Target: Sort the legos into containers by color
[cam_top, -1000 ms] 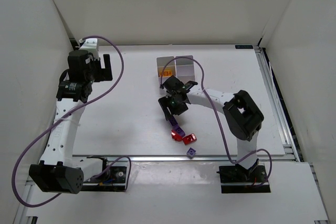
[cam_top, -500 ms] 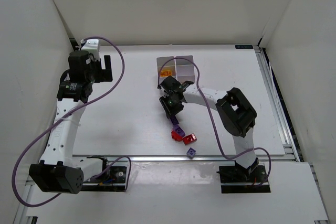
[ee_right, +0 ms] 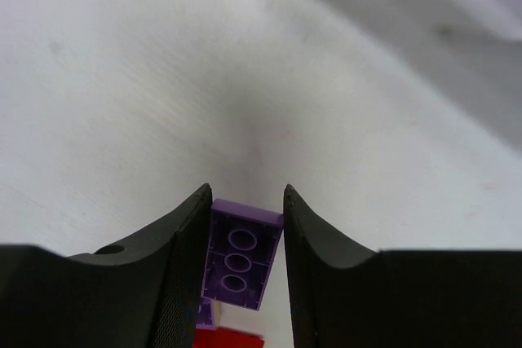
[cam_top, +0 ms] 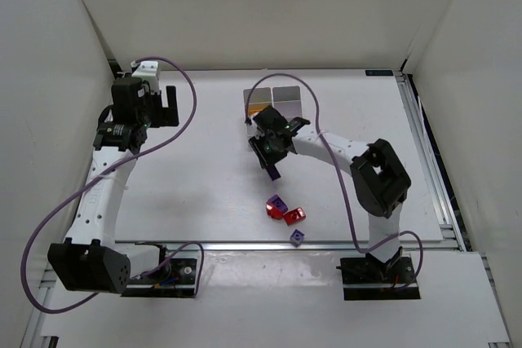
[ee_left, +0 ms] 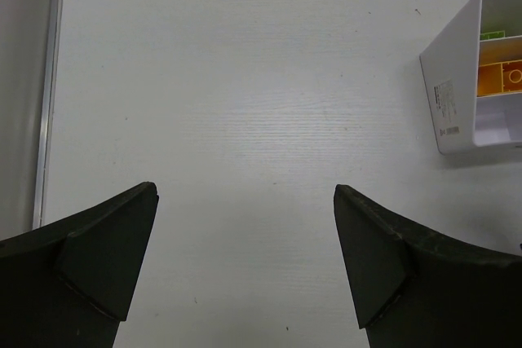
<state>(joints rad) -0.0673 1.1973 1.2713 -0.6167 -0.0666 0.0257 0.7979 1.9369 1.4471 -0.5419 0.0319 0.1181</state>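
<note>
Right gripper [ee_right: 246, 193] pinches a purple lego [ee_right: 240, 257] (underside tubes showing) at centre; left gripper [cam_top: 161, 109], upper left overhead, gapes empty

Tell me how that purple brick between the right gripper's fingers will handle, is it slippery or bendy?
Probably stiff: the purple brick shows crisp, straight edges while pinched in the right gripper. Likely slippery, since its plastic looks smooth and only its long sides are gripped. Seemingly light, being so small.
</note>
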